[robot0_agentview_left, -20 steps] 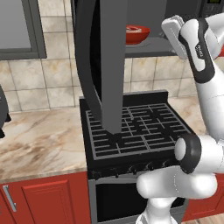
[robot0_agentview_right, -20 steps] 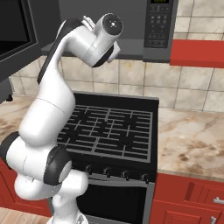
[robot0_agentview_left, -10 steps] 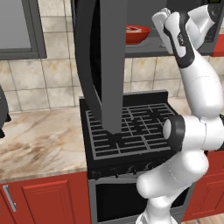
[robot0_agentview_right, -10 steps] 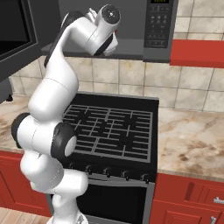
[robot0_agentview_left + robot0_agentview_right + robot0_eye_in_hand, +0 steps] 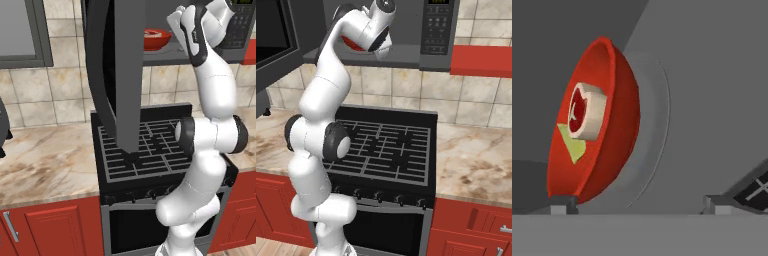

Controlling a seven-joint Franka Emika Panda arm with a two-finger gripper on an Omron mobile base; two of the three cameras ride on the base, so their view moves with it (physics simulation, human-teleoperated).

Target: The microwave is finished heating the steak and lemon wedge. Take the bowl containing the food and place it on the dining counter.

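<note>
The gripper [image 5: 639, 205] is spread wide and grasps nothing; its left fingertip is just at the bowl's [image 5: 607, 130] near edge, the right one well off to the right, beyond the bowl and turntable. The bowl sits on the pale round turntable [image 5: 654, 125] inside the microwave [image 5: 438, 37], with the steak [image 5: 587, 111] and the lemon wedge [image 5: 573, 142] lying in it. Beside the bowl, the microwave's open door [image 5: 117, 75] hangs out over the stove [image 5: 150, 150]. Likely risks: closing on the sloped glossy wall rather than the rim could let the bowl slip; tipping it on the way out would spill the food; a wide swing could strike the door.
</note>
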